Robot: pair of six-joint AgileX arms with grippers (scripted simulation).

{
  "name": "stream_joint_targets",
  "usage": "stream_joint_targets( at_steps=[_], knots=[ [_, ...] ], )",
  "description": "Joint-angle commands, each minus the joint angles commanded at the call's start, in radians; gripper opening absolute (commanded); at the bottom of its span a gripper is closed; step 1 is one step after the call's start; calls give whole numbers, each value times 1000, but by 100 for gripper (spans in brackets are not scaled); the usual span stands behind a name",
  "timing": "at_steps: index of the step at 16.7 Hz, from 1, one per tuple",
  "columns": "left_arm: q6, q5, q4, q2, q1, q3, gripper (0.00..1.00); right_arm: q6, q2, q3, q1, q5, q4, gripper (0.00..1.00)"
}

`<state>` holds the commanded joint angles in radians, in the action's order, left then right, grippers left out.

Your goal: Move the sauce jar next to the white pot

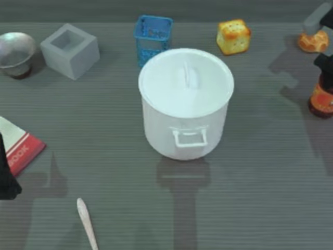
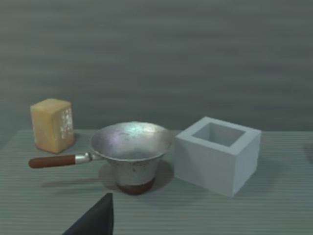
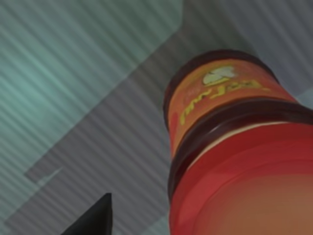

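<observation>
Near left edge: left end effector [image 1: 8, 179] parked low, finger state impossible to tell. Middle of the surface [image 1: 260, 172]: the white pot [image 1: 186, 101], lid on, side handle toward the near edge. Far right: the sauce jar [image 1: 321, 96], well apart from the pot, right end effector [image 1: 325, 62] directly over the lid, apparently positioned for gripping; clenched or released, cannot tell.

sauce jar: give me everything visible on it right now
The sauce jar stands upright at the table's right edge in the top view, well apart from the white pot. It holds dark red-brown sauce, with an orange-red label with yellow lettering and a glossy reddish-orange lid. The right gripper sits directly over its top; contact isn't clear.
</observation>
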<state>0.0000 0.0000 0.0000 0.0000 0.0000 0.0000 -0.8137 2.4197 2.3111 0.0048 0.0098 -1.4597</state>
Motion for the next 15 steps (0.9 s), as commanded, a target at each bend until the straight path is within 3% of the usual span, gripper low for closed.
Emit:
stream_joint_targets(
  at_steps=[15],
  knots=[
    [0,0,0,0,0,0,100,1,-8,-212,1,0,204,100]
  ],
)
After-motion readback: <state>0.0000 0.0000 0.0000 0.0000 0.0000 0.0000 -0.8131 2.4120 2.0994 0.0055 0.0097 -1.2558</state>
